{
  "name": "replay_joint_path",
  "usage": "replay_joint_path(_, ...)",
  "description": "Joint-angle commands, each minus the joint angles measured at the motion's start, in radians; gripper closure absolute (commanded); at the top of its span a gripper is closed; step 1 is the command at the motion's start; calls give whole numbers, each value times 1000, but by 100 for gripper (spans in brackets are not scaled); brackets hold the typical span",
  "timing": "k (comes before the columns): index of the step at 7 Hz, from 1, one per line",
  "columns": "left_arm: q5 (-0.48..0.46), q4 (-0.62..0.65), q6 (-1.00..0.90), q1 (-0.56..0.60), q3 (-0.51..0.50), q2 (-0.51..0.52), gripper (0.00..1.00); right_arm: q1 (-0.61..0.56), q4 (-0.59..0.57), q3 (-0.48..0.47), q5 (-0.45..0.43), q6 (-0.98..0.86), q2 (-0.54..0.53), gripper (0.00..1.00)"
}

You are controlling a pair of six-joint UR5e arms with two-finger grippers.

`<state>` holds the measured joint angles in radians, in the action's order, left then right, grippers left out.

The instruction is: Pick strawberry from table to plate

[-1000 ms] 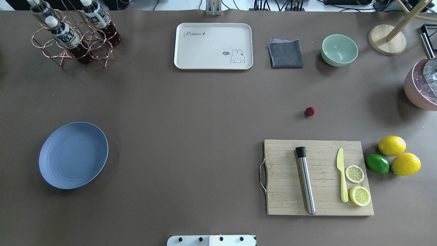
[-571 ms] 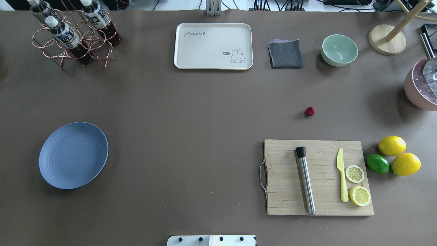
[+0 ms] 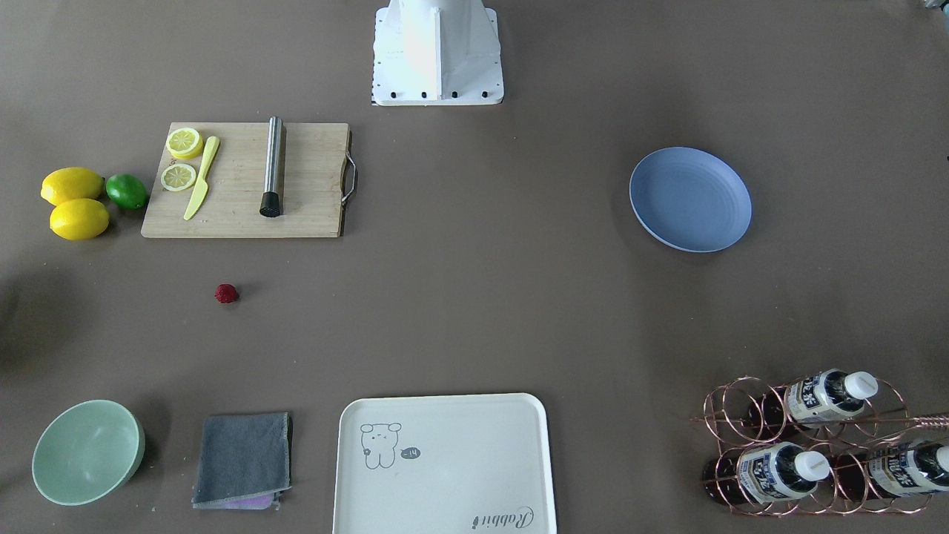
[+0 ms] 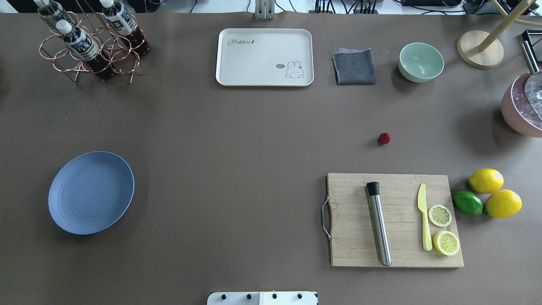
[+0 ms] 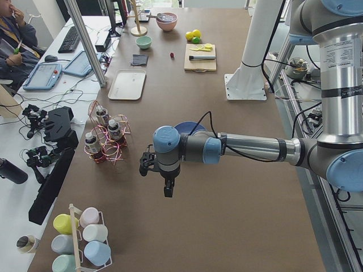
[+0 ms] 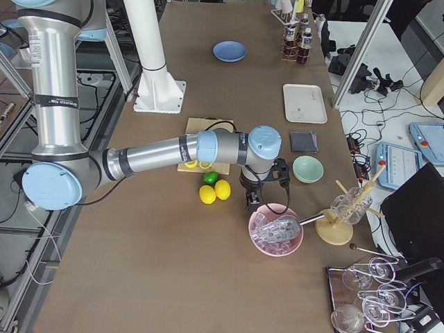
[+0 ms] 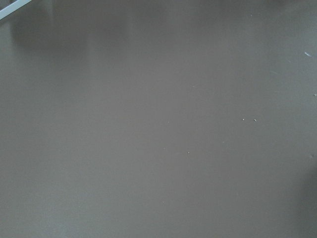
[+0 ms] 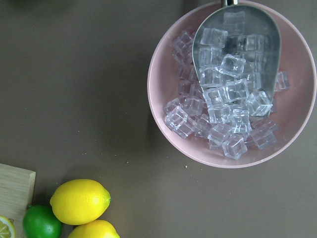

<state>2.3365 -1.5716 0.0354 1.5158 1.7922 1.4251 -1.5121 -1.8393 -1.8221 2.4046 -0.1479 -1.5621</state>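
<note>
The strawberry point(image 4: 384, 138) point(image 3: 226, 294), tiny and dark red, lies on the bare table point(image 4: 254, 148) just beyond the cutting board. Far across the table on the robot's left sits the blue plate point(image 4: 91, 192) point(image 3: 690, 199), with nothing on it. Neither gripper shows in the overhead or front views. In the left side view my left gripper point(image 5: 166, 191) hangs over the table's left end, near the plate point(image 5: 190, 126). In the right side view my right gripper point(image 6: 251, 202) hangs between the lemons and the pink bowl. I cannot tell whether either is open or shut.
A wooden cutting board point(image 4: 396, 219) carries a steel muddler, a yellow knife and two lemon slices. Two lemons point(image 4: 486, 180) and a lime lie at its right. A pink bowl of ice point(image 8: 233, 84) stands at the right edge. Cream tray point(image 4: 264, 56), grey cloth, mint bowl point(image 4: 421, 62) and bottle rack point(image 4: 91, 40) line the far side.
</note>
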Motion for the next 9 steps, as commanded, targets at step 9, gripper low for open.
replay_joint_path(9,-49,-665,587,-566,-120,43,17,153,127,-23,16,148,45,0)
